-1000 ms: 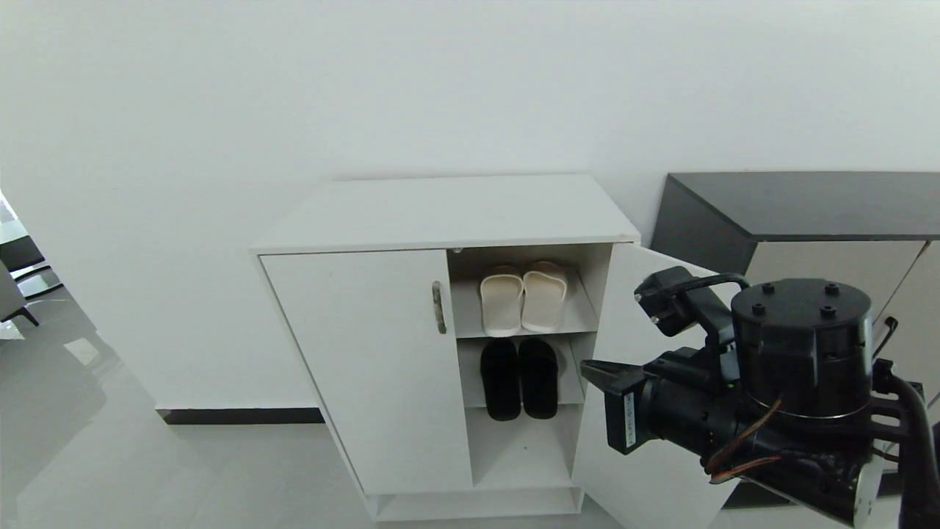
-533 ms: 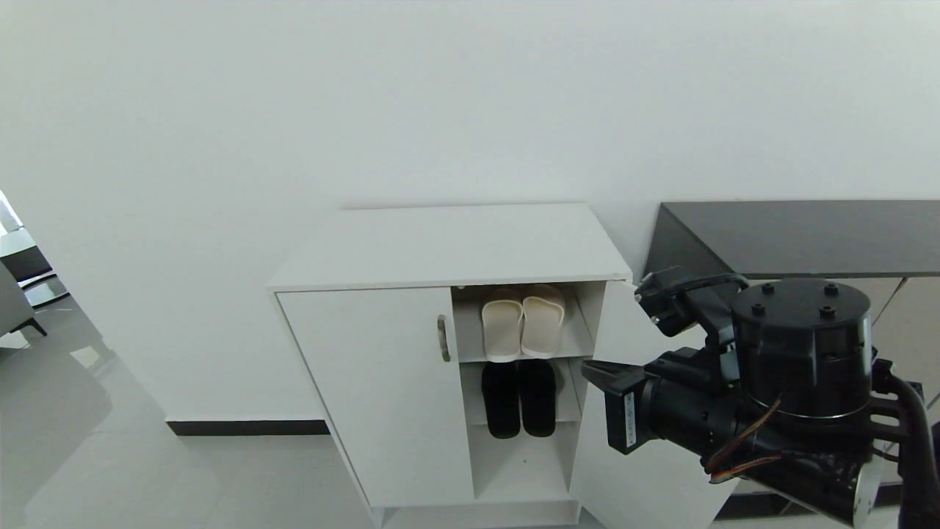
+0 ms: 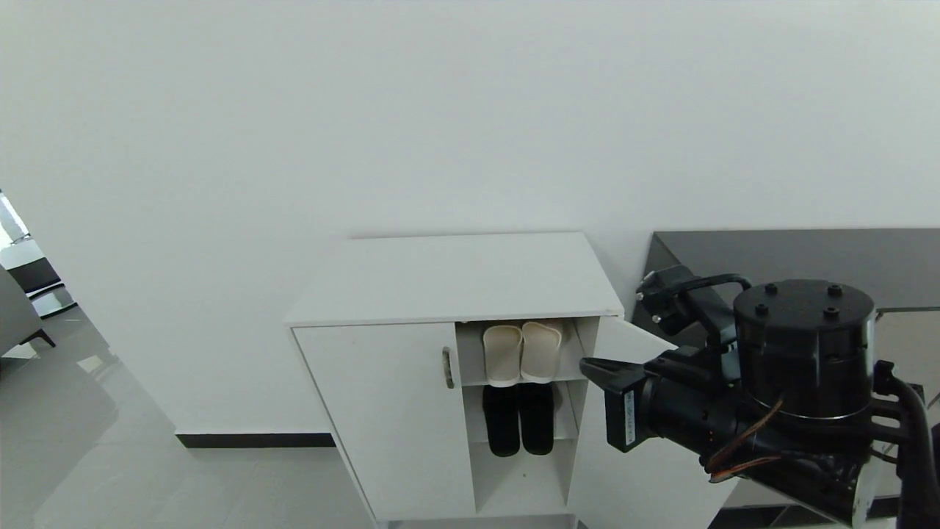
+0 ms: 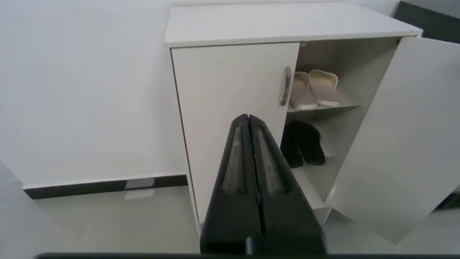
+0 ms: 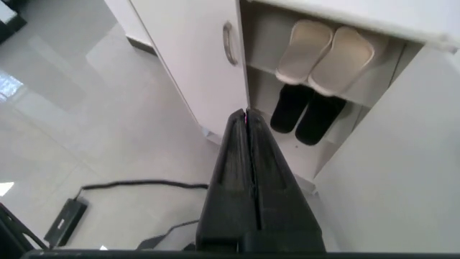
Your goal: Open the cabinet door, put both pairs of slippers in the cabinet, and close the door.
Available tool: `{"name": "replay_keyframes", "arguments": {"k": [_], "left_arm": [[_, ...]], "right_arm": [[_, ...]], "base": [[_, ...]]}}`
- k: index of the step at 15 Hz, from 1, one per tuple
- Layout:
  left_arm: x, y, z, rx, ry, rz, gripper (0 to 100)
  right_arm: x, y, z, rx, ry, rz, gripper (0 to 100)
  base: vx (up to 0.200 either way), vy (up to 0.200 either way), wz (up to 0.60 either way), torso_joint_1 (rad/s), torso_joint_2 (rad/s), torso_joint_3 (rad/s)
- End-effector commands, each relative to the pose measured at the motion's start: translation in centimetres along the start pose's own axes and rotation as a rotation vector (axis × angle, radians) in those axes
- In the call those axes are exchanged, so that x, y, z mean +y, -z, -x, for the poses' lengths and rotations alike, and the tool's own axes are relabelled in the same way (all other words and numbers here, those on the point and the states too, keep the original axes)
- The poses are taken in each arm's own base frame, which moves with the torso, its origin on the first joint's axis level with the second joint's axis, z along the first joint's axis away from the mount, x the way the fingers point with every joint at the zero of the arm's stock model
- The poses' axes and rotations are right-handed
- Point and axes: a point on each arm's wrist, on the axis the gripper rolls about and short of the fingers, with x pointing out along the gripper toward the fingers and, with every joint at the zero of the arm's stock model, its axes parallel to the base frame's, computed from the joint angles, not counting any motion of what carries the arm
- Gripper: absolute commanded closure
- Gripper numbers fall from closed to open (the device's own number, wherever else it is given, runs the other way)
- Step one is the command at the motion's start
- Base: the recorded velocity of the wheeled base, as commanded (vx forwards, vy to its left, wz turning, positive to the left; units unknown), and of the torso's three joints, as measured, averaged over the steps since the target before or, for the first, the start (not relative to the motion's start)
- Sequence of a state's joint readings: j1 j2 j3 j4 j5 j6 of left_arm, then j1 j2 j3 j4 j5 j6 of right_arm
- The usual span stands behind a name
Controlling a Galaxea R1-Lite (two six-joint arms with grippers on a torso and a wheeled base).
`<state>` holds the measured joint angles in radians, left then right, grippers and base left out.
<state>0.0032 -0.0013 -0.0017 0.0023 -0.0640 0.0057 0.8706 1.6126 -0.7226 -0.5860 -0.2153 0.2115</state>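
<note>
The left tool (image 4: 248,119) is clenched, its two black fingers pressed flat together with nothing between them. It hangs in front of the white cabinet's shut left-hand door (image 4: 233,122). The right tool (image 3: 592,365) is likewise clenched and empty. In the head view its tip lies near the hinge side of the open white right-hand door (image 3: 626,339); whether it touches the door cannot be told. The white two-door wooden cabinet (image 3: 455,275) has a vertical metal handle (image 3: 447,367) at the inner edge of the shut door. Both task items lie in the exposed right compartment. The cream pair of slippers (image 3: 521,351) rests side by side on the upper shelf, and the black pair of slippers (image 3: 518,427) rests side by side on the shelf directly below. The cabinet stands against a plain white wall (image 3: 440,110) on a glossy light grey floor (image 3: 147,485). A dark grey flat-topped surface (image 3: 793,253) stands just beside it on the robot's right. A black cable (image 5: 144,185) lies on the floor.
</note>
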Motion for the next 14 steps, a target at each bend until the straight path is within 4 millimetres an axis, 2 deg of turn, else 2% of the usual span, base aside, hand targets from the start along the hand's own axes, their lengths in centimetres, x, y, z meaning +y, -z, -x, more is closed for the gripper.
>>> {"name": "replay_keyframes", "arguments": {"k": [1, 2, 7, 14], "left_arm": [[0.0, 0.01, -0.01, 0.002, 0.001, 0.0, 100], [0.0, 0.01, -0.01, 0.002, 0.001, 0.0, 100], [0.0, 0.01, -0.01, 0.002, 0.001, -0.002, 100], [0.0, 0.01, -0.01, 0.002, 0.001, 0.0, 100]], "right_arm": [[-0.07, 0.46, -0.25, 0.007, 0.003, 0.003, 100], [-0.04, 0.56, -0.26, 0.005, 0.002, 0.007, 100], [-0.06, 1.04, -0.64, 0.019, 0.004, 0.027, 100], [-0.12, 1.31, -0.89, 0.024, 0.01, 0.039, 100]], "base": [[0.0, 0.0, 0.0, 0.066, -0.13, -0.061], [0.0, 0.0, 0.0, 0.027, -0.05, -0.041], [-0.2, 0.0, 0.0, 0.016, -0.01, -0.009], [0.0, 0.0, 0.0, 0.0, 0.0, 0.0]]}}
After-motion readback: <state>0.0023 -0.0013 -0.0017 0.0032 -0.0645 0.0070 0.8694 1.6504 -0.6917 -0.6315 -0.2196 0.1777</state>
